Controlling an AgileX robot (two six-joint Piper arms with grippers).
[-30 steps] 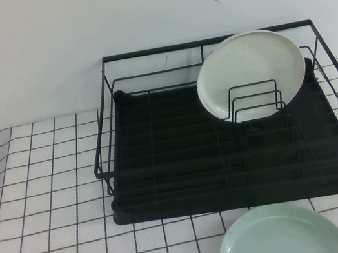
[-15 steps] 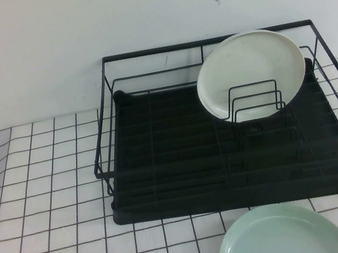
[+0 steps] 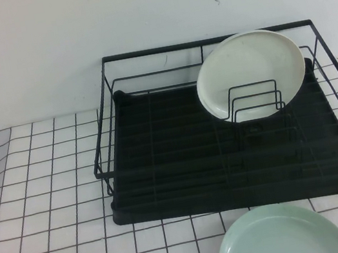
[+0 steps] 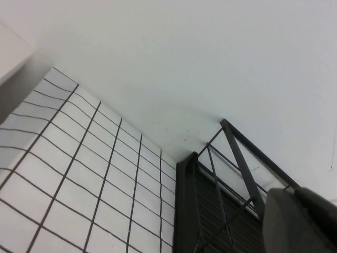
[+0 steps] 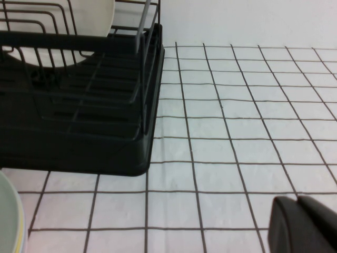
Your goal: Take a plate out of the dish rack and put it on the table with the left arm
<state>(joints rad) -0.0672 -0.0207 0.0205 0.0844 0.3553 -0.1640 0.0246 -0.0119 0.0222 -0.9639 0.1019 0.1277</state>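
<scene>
The off-white plate (image 3: 250, 73) stands upright in the wire loops at the back right of the black dish rack (image 3: 162, 160). It also shows in the right wrist view (image 5: 92, 10). Neither arm shows in the high view. In the left wrist view, my left gripper (image 4: 292, 196) is shut and empty, in front of the rack and above the gridded table (image 4: 63, 174). In the right wrist view, my right gripper (image 5: 297, 203) is shut and empty, low over the table (image 5: 237, 132) to the right of the rack (image 5: 105, 142).
A pale mint-green plate (image 3: 280, 238) lies on the table in front of the rack and also shows in the right wrist view (image 5: 8, 211). A white wall stands behind the rack. Gridded cloth (image 3: 49, 187) lies left of the rack.
</scene>
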